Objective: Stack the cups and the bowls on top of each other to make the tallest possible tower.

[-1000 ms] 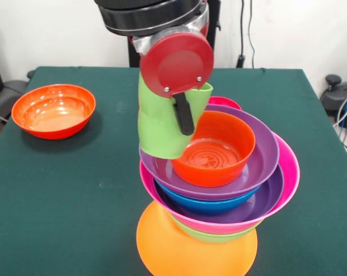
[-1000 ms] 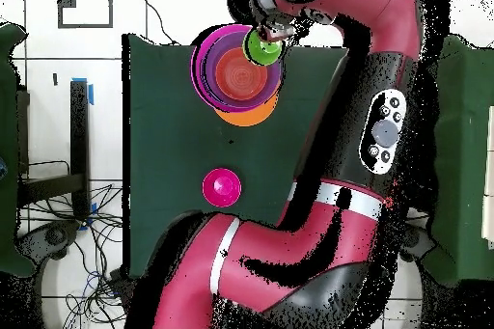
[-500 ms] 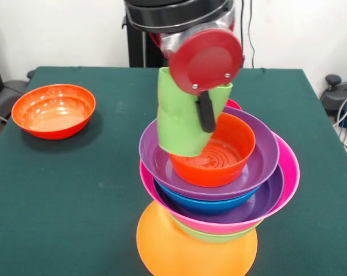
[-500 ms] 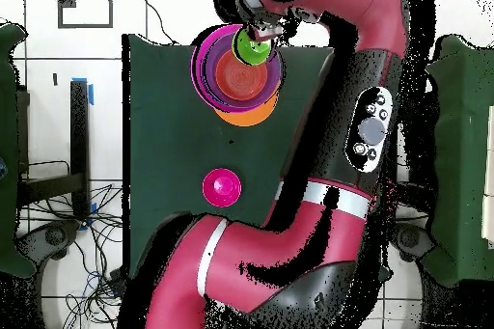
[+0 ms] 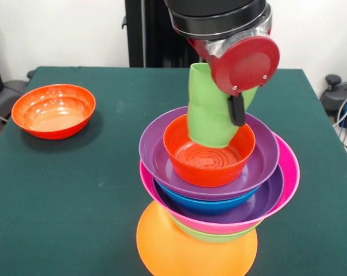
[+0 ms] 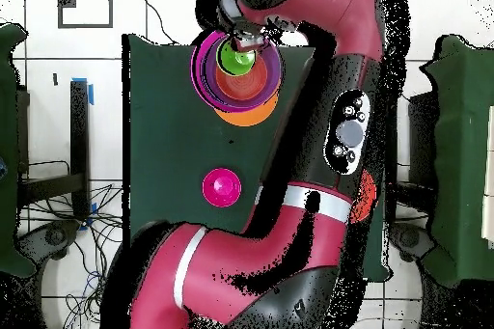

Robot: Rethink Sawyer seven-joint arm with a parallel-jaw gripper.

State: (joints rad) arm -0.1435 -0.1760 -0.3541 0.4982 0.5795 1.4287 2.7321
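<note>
Green cup, one, pinched by the fingers, over a six-bowl tower; two bowls apart.

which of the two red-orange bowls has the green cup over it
The red-orange bowl topping the tower; the hand holds the cup tilted into it. The other red-orange bowl sits alone on the table.
</note>
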